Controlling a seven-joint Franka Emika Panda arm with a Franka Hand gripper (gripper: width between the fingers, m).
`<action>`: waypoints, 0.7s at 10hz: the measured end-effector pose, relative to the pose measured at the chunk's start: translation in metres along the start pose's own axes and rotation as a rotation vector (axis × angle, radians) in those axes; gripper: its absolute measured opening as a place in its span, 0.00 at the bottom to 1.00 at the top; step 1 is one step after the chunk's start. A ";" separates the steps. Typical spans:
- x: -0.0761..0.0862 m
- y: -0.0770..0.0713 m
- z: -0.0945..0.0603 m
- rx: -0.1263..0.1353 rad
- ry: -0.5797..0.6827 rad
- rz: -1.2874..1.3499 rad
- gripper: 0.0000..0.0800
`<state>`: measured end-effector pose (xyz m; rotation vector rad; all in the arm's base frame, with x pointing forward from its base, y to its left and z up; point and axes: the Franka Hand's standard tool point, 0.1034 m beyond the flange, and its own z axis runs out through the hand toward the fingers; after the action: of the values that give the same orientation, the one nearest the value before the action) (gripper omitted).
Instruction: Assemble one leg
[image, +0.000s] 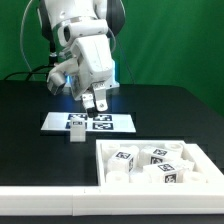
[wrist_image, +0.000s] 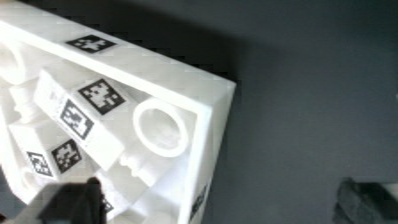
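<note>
My gripper (image: 92, 102) hovers above the marker board (image: 88, 122), jaws apart, empty. The leg (image: 75, 133) stands upright just beside the board. I must centre over it, descend squarely, then close on its sides.

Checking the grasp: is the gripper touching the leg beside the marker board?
Apart. Exterior view: the marker board shows between the gripper and the leg.
</note>
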<state>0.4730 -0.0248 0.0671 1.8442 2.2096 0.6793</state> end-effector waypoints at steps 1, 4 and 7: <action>-0.001 0.000 0.000 0.000 -0.001 0.041 0.81; 0.006 0.016 -0.012 -0.033 -0.040 0.381 0.81; 0.001 0.027 -0.026 -0.044 -0.116 0.841 0.81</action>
<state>0.4858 -0.0265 0.1029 2.6879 1.2650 0.6929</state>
